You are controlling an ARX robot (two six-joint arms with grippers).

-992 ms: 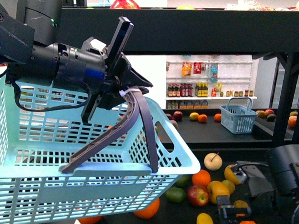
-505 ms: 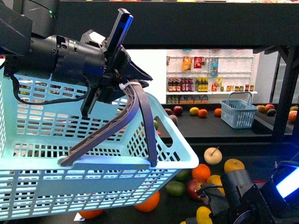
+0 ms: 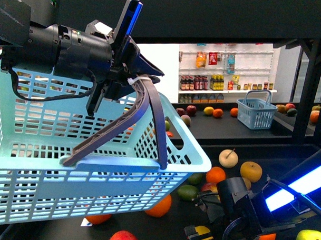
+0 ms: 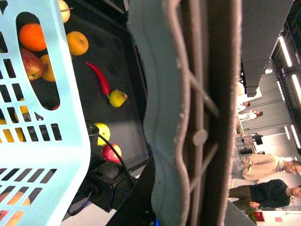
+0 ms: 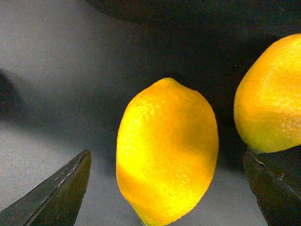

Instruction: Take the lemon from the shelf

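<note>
A yellow lemon (image 5: pixel 167 150) lies on the dark tray of the black shelf (image 3: pixel 288 156). In the right wrist view it sits between the two dark fingers (image 5: pixel 56 197) of my open right gripper (image 5: pixel 167 157), apart from both. In the front view that gripper (image 3: pixel 198 238) is low on the tray at the lemon (image 3: pixel 203 230). My left gripper (image 3: pixel 127 84) is shut on the grey basket handle (image 3: pixel 142 116) and holds the light blue basket (image 3: pixel 95 170) above the tray. The handle fills the left wrist view (image 4: pixel 164 117).
Oranges (image 3: pixel 216 174), apples (image 3: pixel 123 238), a green fruit (image 3: pixel 187 192) and a pale pear (image 3: pixel 228 158) lie on the tray. Another yellow fruit (image 5: pixel 270 94) lies close beside the lemon. A small blue basket (image 3: pixel 257 121) stands on a far tier. White wall shelves (image 3: pixel 225 90) are behind.
My right arm has moved left and down across the tray to the lemon. The left gripper and the basket have stayed in place.
</note>
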